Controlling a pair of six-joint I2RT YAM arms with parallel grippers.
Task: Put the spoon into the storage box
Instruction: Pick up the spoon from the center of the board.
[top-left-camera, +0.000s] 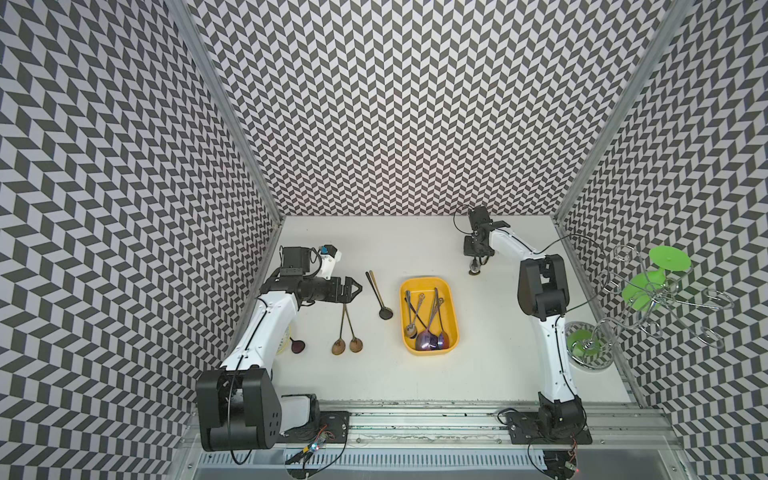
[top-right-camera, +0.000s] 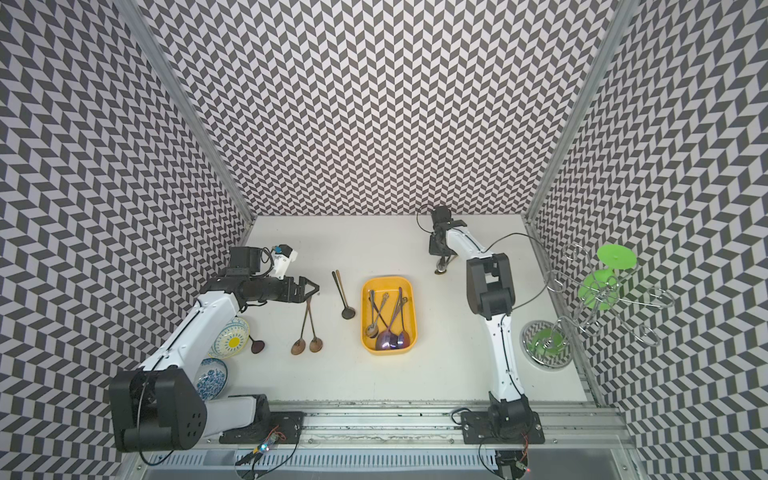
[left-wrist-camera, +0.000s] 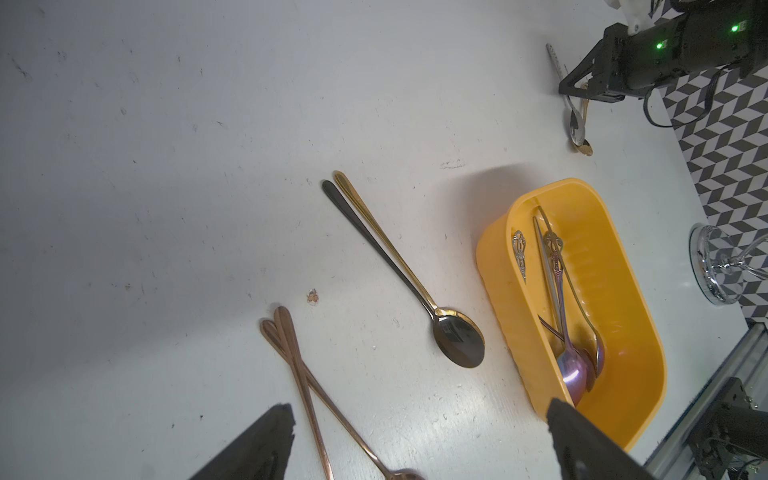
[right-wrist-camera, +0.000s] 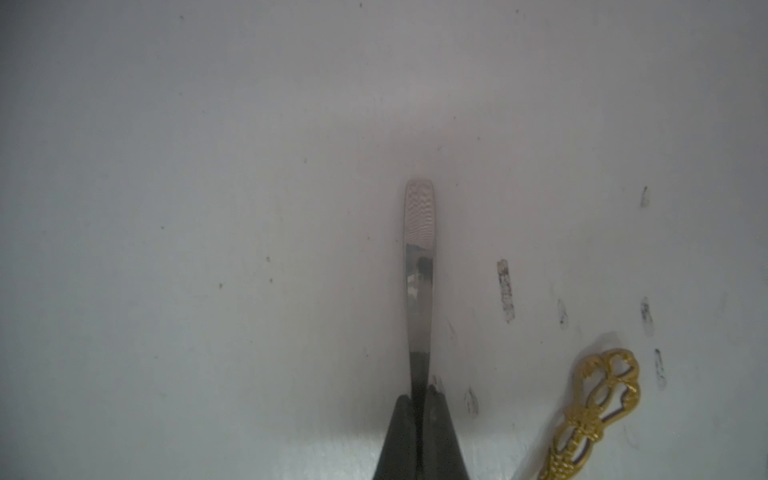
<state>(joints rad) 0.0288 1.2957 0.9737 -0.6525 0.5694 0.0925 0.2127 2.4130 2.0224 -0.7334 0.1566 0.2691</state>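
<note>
- Right claw (right-wrist-camera: 419, 392) pinched shut on a silver spoon (right-wrist-camera: 419, 270) by its handle, near the table's (top-left-camera: 415, 232) far edge.
- Yellow storage box (top-left-camera: 452, 311) lies well apart, nearer the arm bases.
- Left claw (top-left-camera: 358, 287) gapes, empty.

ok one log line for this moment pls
phase: grasp | right gripper: shut on silver spoon handle | left gripper: open | storage box: other spoons inside

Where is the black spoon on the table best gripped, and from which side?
Mid-handle of the black spoon, from straight above, jaws across the shaft: it lies flat and the handle is thin. The gold spoon lies tight alongside, so both may well come up together.
</note>
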